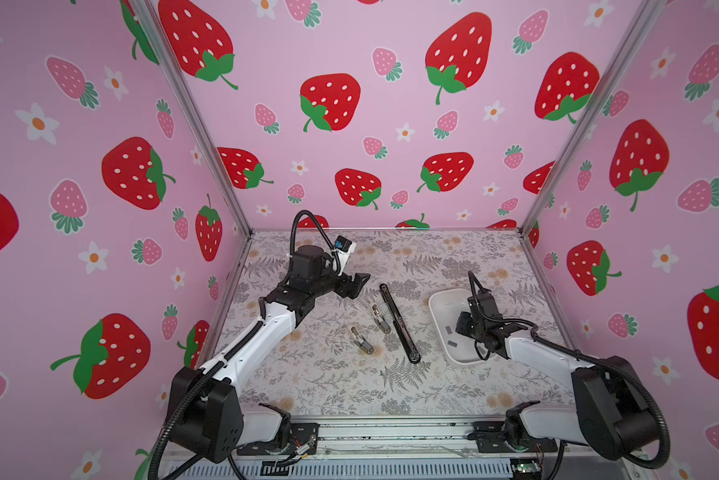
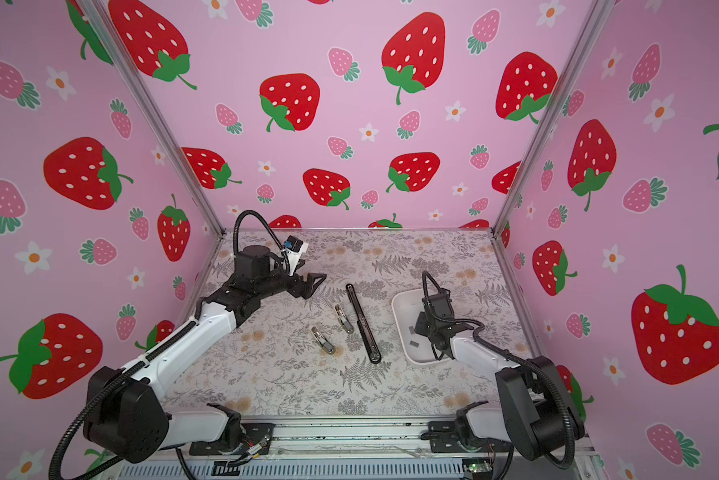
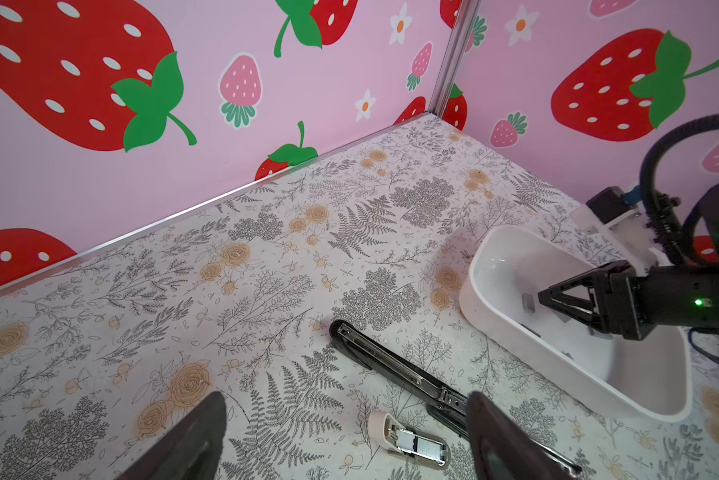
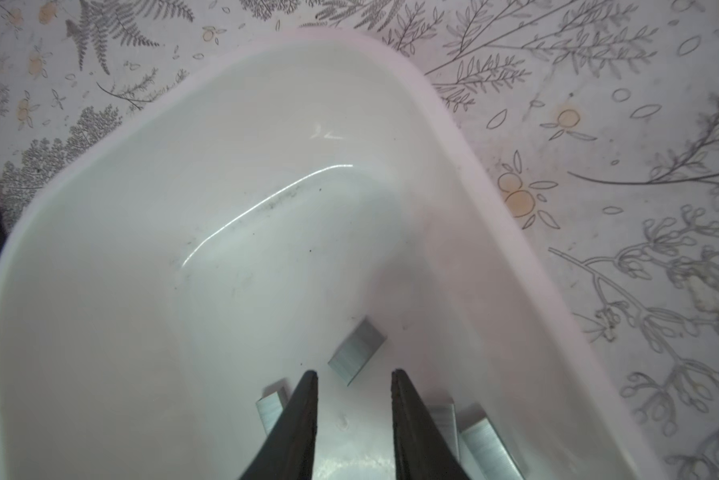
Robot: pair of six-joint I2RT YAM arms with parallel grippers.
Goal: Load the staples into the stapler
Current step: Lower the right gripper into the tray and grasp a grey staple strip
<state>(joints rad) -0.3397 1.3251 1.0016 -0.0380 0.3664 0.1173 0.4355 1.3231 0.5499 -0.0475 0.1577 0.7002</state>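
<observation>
Two pincers are mine. My right pincer (image 4: 353, 374) is down inside the white tray (image 1: 436, 297). It is a little bit open and has nothing in it. The staples (image 4: 357, 351) lie on the tray floor, one strip just past my tips and more beside them. My left pincer (image 3: 347, 395) is wide open, holds nothing and hangs over the table (image 1: 328, 386). In both top views the black stapler (image 1: 397, 322) lies open mid-table, with the tray at its 3 o'clock, my left pincer at its 10 o'clock, and small staplers (image 1: 380, 319) at 8 and 9 o'clock.
</observation>
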